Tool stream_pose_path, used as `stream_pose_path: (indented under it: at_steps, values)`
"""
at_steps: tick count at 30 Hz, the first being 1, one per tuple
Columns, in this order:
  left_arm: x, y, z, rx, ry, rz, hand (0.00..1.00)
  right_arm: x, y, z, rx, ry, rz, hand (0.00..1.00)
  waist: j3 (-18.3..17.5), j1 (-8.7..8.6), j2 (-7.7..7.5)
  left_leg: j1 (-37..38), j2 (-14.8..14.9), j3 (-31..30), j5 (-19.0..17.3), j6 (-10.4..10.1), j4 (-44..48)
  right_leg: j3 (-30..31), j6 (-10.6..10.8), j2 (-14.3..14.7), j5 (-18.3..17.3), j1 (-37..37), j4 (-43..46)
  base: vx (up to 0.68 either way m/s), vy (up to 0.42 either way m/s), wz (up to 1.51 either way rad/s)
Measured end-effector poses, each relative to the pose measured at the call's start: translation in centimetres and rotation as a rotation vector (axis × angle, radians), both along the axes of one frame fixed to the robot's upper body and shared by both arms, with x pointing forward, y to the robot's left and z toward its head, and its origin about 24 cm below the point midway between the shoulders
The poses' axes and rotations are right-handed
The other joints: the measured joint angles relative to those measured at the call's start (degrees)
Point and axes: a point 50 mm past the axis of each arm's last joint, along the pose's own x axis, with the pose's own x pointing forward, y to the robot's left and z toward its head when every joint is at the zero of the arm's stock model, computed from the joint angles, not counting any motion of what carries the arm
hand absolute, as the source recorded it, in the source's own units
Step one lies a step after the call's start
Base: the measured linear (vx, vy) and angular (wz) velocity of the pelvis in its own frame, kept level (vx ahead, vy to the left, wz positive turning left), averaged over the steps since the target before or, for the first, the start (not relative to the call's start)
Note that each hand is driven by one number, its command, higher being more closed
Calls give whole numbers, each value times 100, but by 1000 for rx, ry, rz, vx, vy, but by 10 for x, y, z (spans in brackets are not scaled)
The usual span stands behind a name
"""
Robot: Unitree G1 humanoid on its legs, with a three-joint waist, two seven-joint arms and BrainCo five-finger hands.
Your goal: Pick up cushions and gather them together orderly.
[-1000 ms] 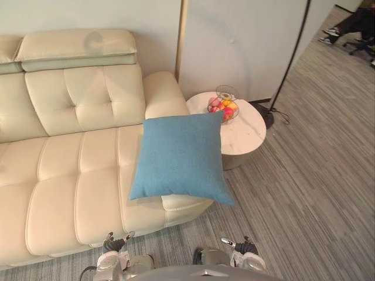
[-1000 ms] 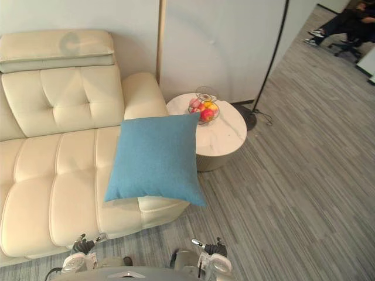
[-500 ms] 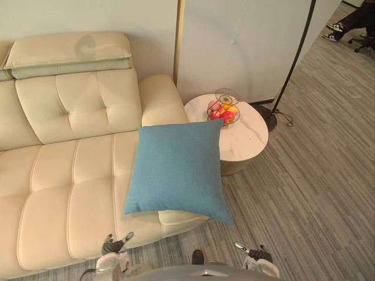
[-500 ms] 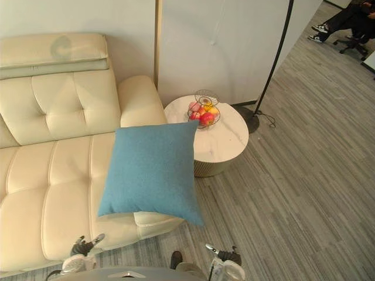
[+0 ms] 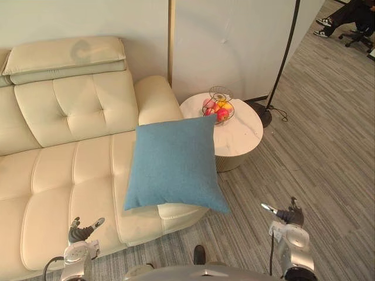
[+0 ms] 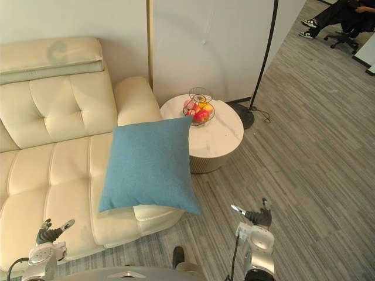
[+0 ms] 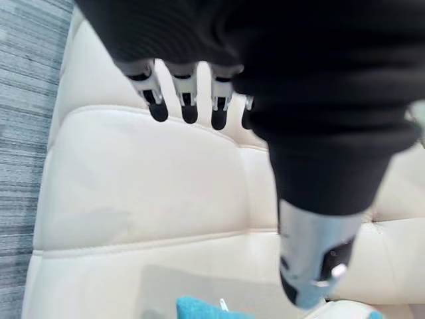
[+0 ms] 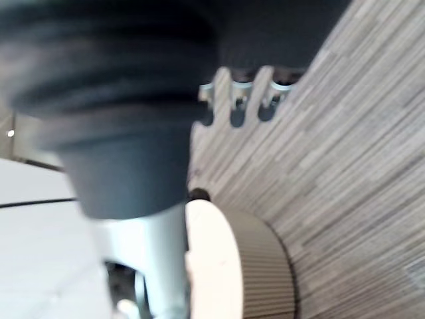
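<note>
The sofa (image 5: 70, 170) looks like cream leather, smooth with a soft sheen, and the cushion (image 5: 173, 161) on it is plain blue woven cloth, totally matt. The tabletop (image 5: 241, 132) is smooth marble-look stone over a ribbed base (image 5: 234, 161), with a thin metal wire basket (image 5: 218, 105). The floor (image 5: 316, 152) looks like grey streaky carpet, matt.

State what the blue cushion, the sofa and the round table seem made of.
Blue cushion: matte woven cloth, fine even weave. Sofa: cream leather or imitation, by its soft sheen and stitched tufting. Round table: white top with grey veins, marble or a lookalike.
</note>
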Motion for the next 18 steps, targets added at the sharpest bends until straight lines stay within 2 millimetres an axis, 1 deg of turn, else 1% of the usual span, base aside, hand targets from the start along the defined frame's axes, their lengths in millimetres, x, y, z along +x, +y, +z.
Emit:
stream_pose_path:
  at_steps: [1,3,4,5,6,7,8,9,10,11,12,13,15,16,18]
  values:
    - [7,-3,2,-4,-17,-11,0,7,4,4,-5,-21,24,0,-2,10,-2,-49,-3,-16,11,1,1,-13,2,-5,17,-27,-26,-44,-14,5]
    - [24,-10,9,-4,-71,-47,0,31,19,19,-11,-94,106,0,-2,28,-34,-277,-25,-35,96,8,-17,-26,7,-30,116,-261,-38,-37,-14,4]
    - [29,-13,11,-6,-87,-58,0,36,23,22,-11,-107,126,0,4,37,-44,-312,-35,-42,128,13,-12,-35,9,-39,140,-328,-41,-9,-11,10]
    - [45,-21,17,-10,-124,-92,0,52,33,32,-12,-148,174,0,75,48,-66,-510,-54,-83,158,17,50,-72,16,-50,195,-474,-46,-11,-11,13]
    - [55,-26,21,-10,-145,-116,0,61,40,38,-14,-173,208,0,160,55,-76,-612,-60,-114,159,18,104,-105,22,-54,227,-537,-45,-41,-14,22]
    - [68,-34,26,-14,-173,-146,0,71,49,45,-17,-199,247,0,236,55,-83,-773,-61,-178,158,18,201,-144,13,-66,273,-614,-50,-55,-9,20]
    - [75,-38,29,-16,-190,-160,0,75,53,49,-19,-211,263,0,302,55,-83,-847,-56,-198,154,18,258,-151,12,-70,301,-647,-48,-87,6,24]
    - [95,-49,40,-22,-243,-200,0,87,64,63,-27,-265,306,0,454,99,-99,-1106,-52,-237,145,21,415,-148,9,-93,360,-821,-33,-82,15,20]
    - [108,-55,48,-25,-284,-224,0,97,72,75,-31,-316,336,0,591,97,-113,-1347,-57,-276,133,24,564,-151,10,-119,415,-977,-26,-104,18,17]
    - [114,-58,53,-26,-303,-234,0,103,76,81,-33,-337,347,0,653,93,-112,-1467,-59,-293,131,26,641,-152,5,-127,449,-1055,-26,-132,11,20]
    - [133,-67,67,-35,-363,-264,0,116,86,99,-44,-396,380,0,878,87,-116,-1812,-75,-350,124,32,864,-156,1,-153,511,-1259,-25,-174,3,15]
    - [145,-73,77,-38,-400,-285,0,124,91,109,-48,-427,397,0,1026,94,-108,-2008,-76,-366,119,35,1000,-157,-2,-158,563,-1389,-25,-172,-3,16]
    - [159,-83,90,-41,-450,-309,0,133,101,122,-60,-467,422,0,1209,98,-72,-2297,-76,-427,104,39,1198,-177,-7,-160,635,-1568,-15,-137,-6,12]
    - [175,-93,107,-34,-499,-344,0,142,109,139,-72,-515,434,0,1440,87,-39,-2559,-76,-495,100,37,1379,-206,-16,-160,656,-1750,75,-161,-6,16]
    - [188,-103,121,-39,-539,-373,0,149,116,153,-84,-555,445,0,1535,82,-20,-2882,-68,-535,102,36,1529,-252,-38,-157,685,-2006,163,-171,-20,16]
